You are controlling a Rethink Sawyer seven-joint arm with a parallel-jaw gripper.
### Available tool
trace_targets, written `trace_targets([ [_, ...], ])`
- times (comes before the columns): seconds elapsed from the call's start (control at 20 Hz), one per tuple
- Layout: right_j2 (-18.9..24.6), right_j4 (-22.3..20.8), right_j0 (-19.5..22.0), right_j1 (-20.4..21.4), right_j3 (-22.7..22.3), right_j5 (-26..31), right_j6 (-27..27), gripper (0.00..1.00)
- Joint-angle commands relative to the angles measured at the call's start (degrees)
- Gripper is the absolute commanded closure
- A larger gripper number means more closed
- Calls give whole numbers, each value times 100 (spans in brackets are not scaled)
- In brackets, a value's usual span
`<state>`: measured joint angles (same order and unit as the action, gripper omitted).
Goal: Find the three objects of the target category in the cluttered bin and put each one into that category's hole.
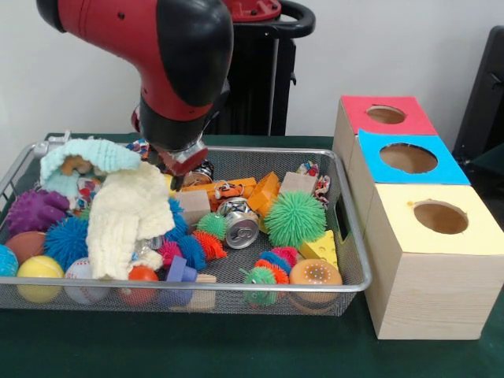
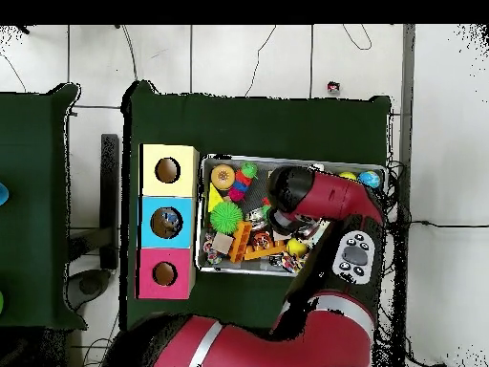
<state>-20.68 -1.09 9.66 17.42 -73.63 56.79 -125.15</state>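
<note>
The red and black arm's jaws [image 1: 175, 169] reach down into the wire mesh bin [image 1: 346, 236], whether apart or together I cannot tell. Just beside them lies a cream knitted cloth [image 1: 126, 216]; well apart stands the wooden box with red, blue and yellow holed tops [image 1: 429, 268].

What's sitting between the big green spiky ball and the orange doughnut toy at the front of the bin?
In the front view, a yellow cheese-like wedge lies between the green spiky ball and the doughnut toy.
</note>
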Motion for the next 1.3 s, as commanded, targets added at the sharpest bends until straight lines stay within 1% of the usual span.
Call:
trace_targets([
  [0.05, 304, -69, 87, -391, -392, -2009, -1212, 0],
  [0.1, 324, -23, 92, -398, -411, -2270, -1306, 0],
  [0.15, 461, 87, 143, -333, -567, -2777, -1386, 0],
  [0.2, 477, 132, 153, -315, -568, -2888, -1378, 0],
  [0.25, 637, 223, 230, -264, -657, -3126, -1313, 0],
  [0.3, 665, 282, 250, -266, -647, -3163, -1278, 0],
  [0.35, 783, 382, 296, -219, -707, -3237, -1219, 0],
  [0.45, 858, 531, 332, -212, -708, -3198, -1131, 0],
  [0.6, 835, 651, 367, -291, -627, -3175, -1009, 0],
  [0.8, 460, 559, 204, -401, -477, -3072, -941, 0],
  [0.9, 248, 423, 130, -424, -379, -2778, -791, 0],
  [0.95, 137, 330, 93, -436, -285, -2465, -651, 0],
  [1.0, 84, 283, 103, -412, -297, -2352, -582, 0],
  [1.05, -3, 240, 83, -419, -236, -1987, -485, 0],
  [1.15, -94, 237, 72, -434, -231, -1715, -493, 0],
  [1.3, -88, 219, 84, -395, -406, -1965, -551, 0],
])
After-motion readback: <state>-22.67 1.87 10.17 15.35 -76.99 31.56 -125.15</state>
